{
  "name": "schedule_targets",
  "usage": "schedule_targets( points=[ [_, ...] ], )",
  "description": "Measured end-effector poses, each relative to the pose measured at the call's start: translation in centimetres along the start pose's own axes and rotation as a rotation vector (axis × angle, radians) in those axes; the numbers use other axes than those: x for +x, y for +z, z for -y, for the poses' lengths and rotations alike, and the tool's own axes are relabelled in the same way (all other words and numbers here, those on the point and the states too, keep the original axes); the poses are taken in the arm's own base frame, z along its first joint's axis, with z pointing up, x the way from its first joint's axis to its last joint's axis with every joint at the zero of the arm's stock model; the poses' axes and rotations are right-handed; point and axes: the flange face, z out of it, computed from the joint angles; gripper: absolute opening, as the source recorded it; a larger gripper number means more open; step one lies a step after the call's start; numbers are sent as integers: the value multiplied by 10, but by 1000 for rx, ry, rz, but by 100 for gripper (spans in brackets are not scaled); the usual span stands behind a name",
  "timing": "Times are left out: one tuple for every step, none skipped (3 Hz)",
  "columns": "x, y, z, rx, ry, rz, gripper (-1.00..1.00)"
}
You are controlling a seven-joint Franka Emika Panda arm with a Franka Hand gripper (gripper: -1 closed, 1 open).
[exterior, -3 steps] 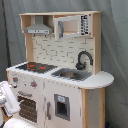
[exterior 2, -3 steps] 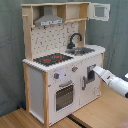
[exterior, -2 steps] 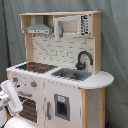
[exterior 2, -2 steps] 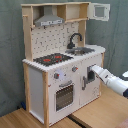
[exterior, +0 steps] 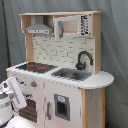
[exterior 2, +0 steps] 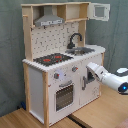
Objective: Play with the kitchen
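In the middle of the first exterior view sits the kitchen (exterior: pixel 60 75), a white and light-wood toy unit in front of a grey curtain (exterior: pixel 114 45). Up at 11 o'clock there's the grey hood (exterior: pixel 38 27), and just right of it, around 12 to 1 o'clock, a microwave-style cabinet (exterior: pixel 72 25) with its door swung open. A brick-pattern backsplash (exterior: pixel 57 50) runs underneath. On the worktop the black hob with red rings (exterior: pixel 36 66) is on the first exterior view's left, the silver sink (exterior: pixel 72 75) right beside it, and the black faucet (exterior: pixel 84 59) curves over the sink's far edge. The arm (exterior: pixel 11 97) comes in at about 8 o'clock, white, held out in front of the kitchen, clear of it. Whether the fingers are spread or pressed together I can't tell here.

In the second exterior view the kitchen fills the centre and left, standing on a wooden surface (exterior 2: pixel 100 112). Hood (exterior 2: pixel 49 20) at 11 o'clock, open cabinet door (exterior 2: pixel 100 11) at 1 o'clock, hob (exterior 2: pixel 52 59) and sink (exterior 2: pixel 80 51) across the middle, faucet (exterior 2: pixel 75 39) behind the sink. Two knobs (exterior 2: pixel 56 76) sit above the windowed oven door (exterior 2: pixel 64 95) — that door looks shut. The arm reaches in from 4 o'clock, and the gripper (exterior 2: pixel 88 75) is in front of the cupboard door (exterior 2: pixel 89 82) right of the oven, not touching it. Can't make out the fingers here either.
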Motion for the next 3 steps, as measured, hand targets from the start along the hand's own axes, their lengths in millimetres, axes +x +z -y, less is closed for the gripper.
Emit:
schedule_targets(
  points=[
    [11, 11, -9, 15, 35, -41, 100],
    [25, 19, -21, 26, 66, -93, 100],
    [32, 20, -18, 58, 82, -164, 100]
  ],
)
